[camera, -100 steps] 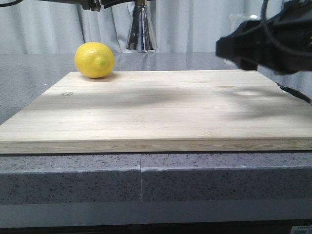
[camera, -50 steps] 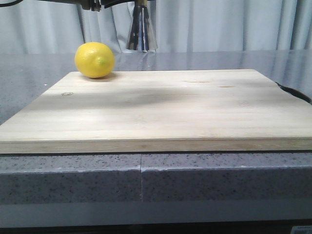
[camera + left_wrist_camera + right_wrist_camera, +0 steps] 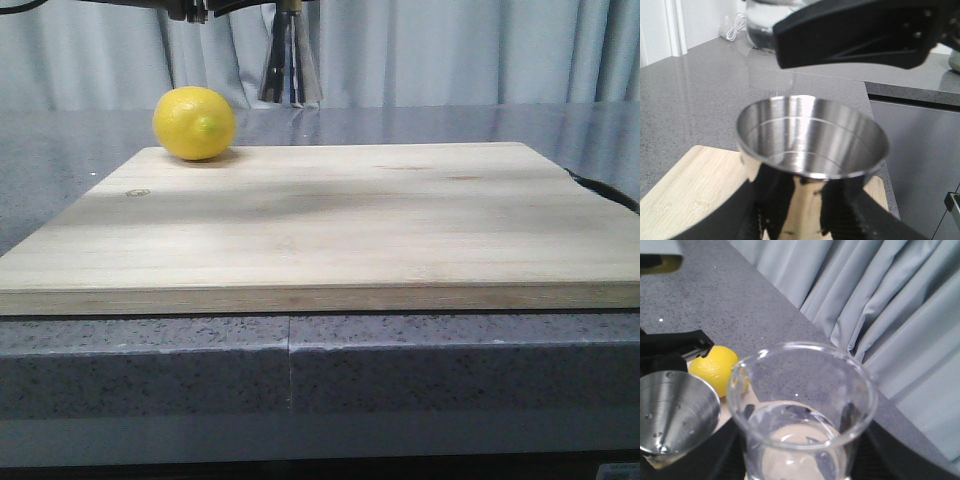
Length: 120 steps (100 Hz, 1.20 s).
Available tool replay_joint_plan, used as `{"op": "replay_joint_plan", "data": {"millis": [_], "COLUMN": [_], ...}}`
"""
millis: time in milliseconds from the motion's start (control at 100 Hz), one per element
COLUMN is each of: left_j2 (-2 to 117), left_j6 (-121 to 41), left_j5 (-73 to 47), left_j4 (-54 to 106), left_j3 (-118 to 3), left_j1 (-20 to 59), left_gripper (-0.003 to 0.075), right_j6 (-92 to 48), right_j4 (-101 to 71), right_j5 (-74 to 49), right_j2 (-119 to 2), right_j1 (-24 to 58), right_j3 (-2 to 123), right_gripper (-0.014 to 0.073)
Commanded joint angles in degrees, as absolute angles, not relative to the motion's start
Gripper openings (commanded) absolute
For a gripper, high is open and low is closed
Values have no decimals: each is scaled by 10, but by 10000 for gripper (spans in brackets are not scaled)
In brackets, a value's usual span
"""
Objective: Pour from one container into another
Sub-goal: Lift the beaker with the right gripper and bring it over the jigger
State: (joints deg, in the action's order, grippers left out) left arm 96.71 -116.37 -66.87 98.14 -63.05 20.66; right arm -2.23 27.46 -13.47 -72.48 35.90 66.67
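Beaker (image 3: 802, 415): clear glass, round rim, clear liquid in the lower part; fills the lower middle of the right wrist view. In the left wrist view only its base (image 3: 765, 20) shows, at the top edge behind a black gripper body.
Jigger (image 3: 810, 145): shiny steel cone, open mouth up, fine rings inside; centre of the left wrist view. In the right wrist view its cup (image 3: 675, 407) sits lower left, with droplets on the inner wall. In the front view only its lower cone (image 3: 290, 65) shows, top centre, above the board.
Left gripper (image 3: 805, 220): black fingers closed around the jigger's narrow part, bottom of the frame.
Right gripper: dark fingers (image 3: 847, 417) seen through the glass on both sides of the beaker, holding it.
Lemon (image 3: 194, 122): yellow, on the board's far left corner in the front view; in the right wrist view just beside the jigger and partly behind the beaker.
Board (image 3: 330, 220): pale wood, on a grey speckled counter (image 3: 430, 370).
Only in wrist views: beaker, liquid, jigger's inside.
Only in front view: whole board.
Change: earlier the right arm crossed the upper right of the front view; it is out of that view now. Lemon and jigger cone unmoved.
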Motion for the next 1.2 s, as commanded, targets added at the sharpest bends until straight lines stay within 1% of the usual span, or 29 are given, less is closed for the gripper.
{"op": "replay_joint_plan", "data": {"millis": [0,610,1190], "left_j2": [938,938,938], "left_j6": [-1162,-1162,-1162], "left_j5": [-712,-712,-712], "left_j4": [1028,1028,1028], "left_j3": [-645,-645,-645], "left_j1": [204,204,204], "left_gripper": [237,237,237], "right_j6": [-29,-29,-29], "right_j4": [325,510,634], "right_j5": [-102,-92,-95], "right_j2": [-709,-738,-738], "right_j1": [372,396,397], "right_j3": [694,694,694], "right_gripper": [324,324,324]}}
